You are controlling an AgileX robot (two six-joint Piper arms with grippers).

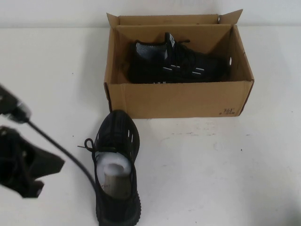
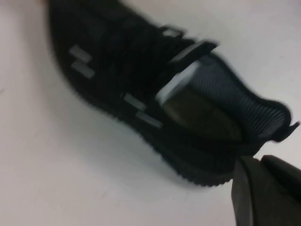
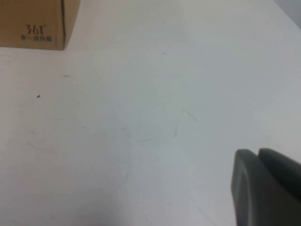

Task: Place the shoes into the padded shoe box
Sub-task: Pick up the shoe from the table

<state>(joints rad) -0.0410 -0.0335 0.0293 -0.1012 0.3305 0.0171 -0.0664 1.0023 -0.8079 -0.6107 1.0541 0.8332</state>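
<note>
Now | left tool (image 1: 33, 176) closed beside shoe (image 1: 116, 169) | right tool (image 3: 265, 188) over table (image 3: 141, 141)

Two black knit sneakers are in sight: one sneaker in the box (image 1: 176, 63) at the upper centre of the high view, lying on its side, and one sneaker on the table (image 1: 116, 167) at the lower centre, with white stuffing in its opening. There is one cardboard shoe box (image 1: 181, 100), carrying one small dark printed mark at its lower right front corner.
</note>
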